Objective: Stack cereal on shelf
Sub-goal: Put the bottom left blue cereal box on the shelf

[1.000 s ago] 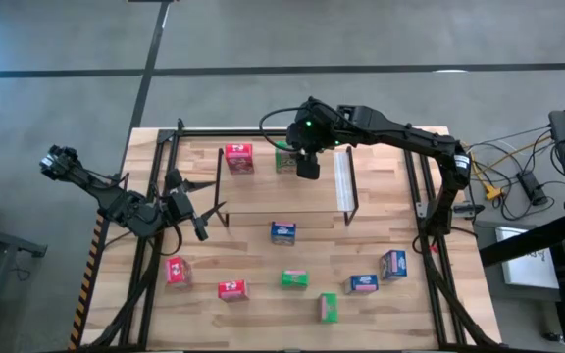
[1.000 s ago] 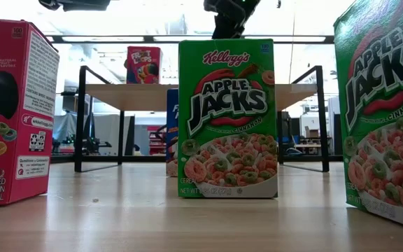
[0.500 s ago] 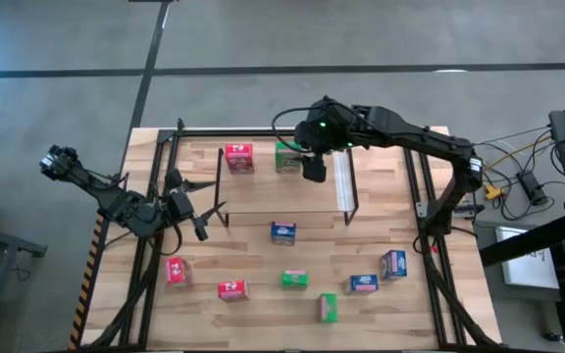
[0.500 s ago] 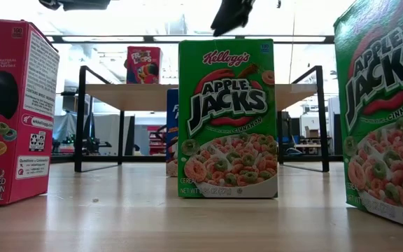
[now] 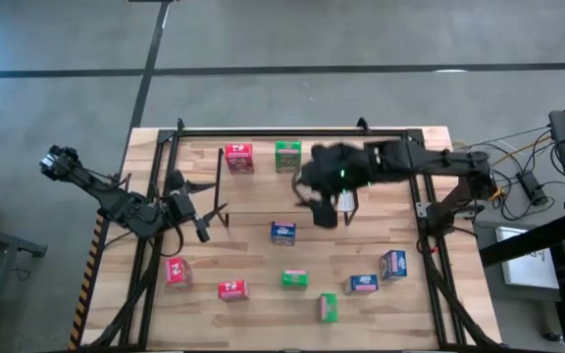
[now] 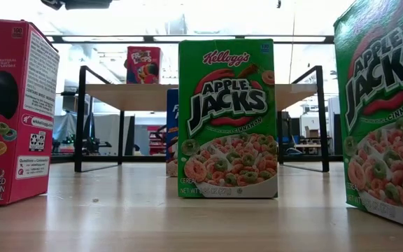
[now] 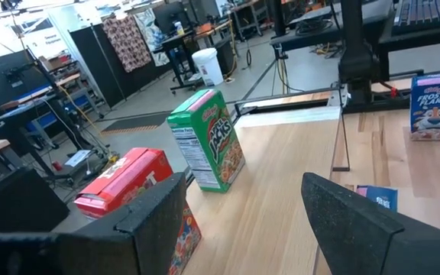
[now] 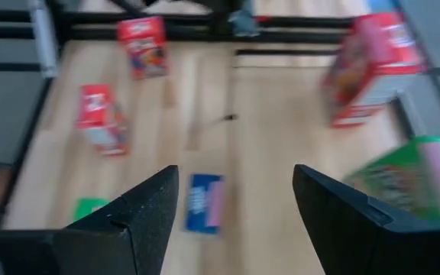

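Two small cardboard boxes, the red cereal box and the green cereal box, stand on the wire-framed wooden shelf; seven wait on the pale plank table. My right gripper hovers partly open, empty, above the blue cereal box; my left gripper idles open beside the shelf. A cluttered workshop lies beyond.

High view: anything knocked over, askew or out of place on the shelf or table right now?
Nothing stands out. A red box and a green box stand on the shelf; seven more boxes sit scattered on the table, none visibly crushed or spilled. The right gripper is open and empty.
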Controlling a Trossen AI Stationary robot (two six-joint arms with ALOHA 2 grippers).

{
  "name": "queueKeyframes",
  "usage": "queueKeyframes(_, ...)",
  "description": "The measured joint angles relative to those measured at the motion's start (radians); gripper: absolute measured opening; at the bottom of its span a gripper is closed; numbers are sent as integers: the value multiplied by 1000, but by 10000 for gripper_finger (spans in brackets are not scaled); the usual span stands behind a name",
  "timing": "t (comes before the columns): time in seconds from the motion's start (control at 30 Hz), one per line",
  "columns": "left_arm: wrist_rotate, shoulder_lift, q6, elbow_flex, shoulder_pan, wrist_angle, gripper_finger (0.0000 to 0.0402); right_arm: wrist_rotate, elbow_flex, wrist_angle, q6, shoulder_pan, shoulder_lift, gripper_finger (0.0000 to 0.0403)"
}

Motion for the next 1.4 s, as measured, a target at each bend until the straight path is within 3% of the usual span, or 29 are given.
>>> queueKeyframes(0.43, -1, 11, 16, 0, 0, 16, 245, 3, -21, -244, 423, 271, 92, 237)
queueKeyframes(0.63, -1, 11, 26, 0, 0, 22, 245, 29, -110, -256, 495, 395, 107, 241)
queueKeyframes(0.77, -1, 11, 29, 0, 0, 23, 245, 106, -186, -255, 546, 474, 102, 242)
queueKeyframes(1.1, -3, 11, 24, 0, 0, 25, 245, 285, -410, -153, 666, 614, -27, 235)
queueKeyframes(1.4, -3, 11, 22, 0, 0, 35, 245, 308, -680, 26, 733, 671, -204, 235)
